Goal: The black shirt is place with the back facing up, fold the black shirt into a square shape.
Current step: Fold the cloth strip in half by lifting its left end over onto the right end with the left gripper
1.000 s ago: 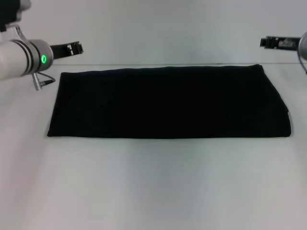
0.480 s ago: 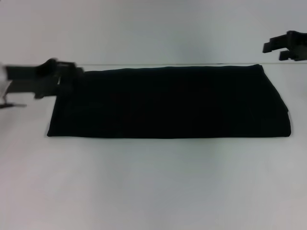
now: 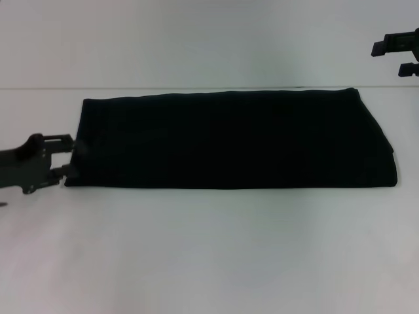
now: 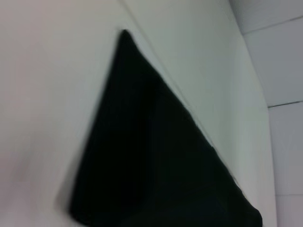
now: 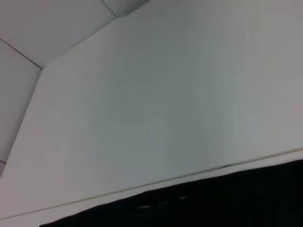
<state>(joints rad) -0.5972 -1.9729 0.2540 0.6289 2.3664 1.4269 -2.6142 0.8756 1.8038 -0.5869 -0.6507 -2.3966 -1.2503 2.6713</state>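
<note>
I see my left gripper (image 3: 69, 157) open at the black shirt's (image 3: 229, 139) nine o'clock edge; I should pinch every layer.

A plain white table (image 3: 209, 248) fills the view.

I saw only the right gripper (image 3: 400, 56) tips; the rest was cut off. The left gripper (image 3: 65, 156) looked blurry.

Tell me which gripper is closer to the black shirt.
Left. The left gripper is open at the near left corner of the black shirt, fingertips at its edge. The right gripper is open, past the shirt's far right corner, apart from it.
</note>
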